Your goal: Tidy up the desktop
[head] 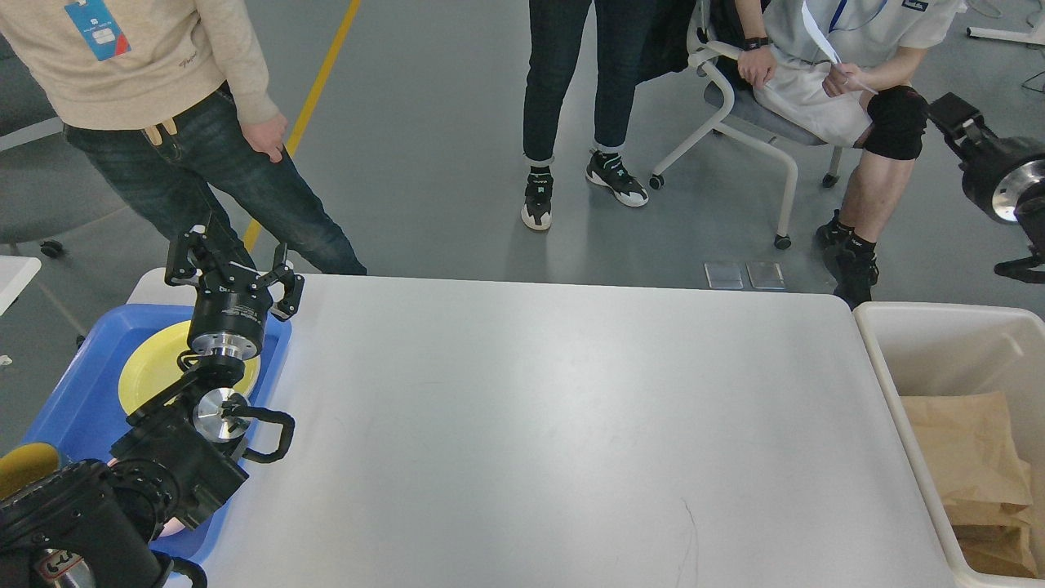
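Observation:
The white desktop (571,425) fills the middle of the head view and its surface is bare. My left gripper (234,265) stands raised over the table's far left corner, above the blue tray (73,408). It is open with nothing between its fingers. My right gripper (951,114) hangs high at the right edge, above and beyond the beige bin (939,327). It is seen dark and end-on, so its fingers cannot be told apart.
A yellow plate (151,367) lies in the blue tray. Crumpled brown paper (971,457) lies in the bin. A man in a beige sweater (163,82) stands by the far left corner, another person (563,82) stands behind, and a third one (849,73) sits at the back right.

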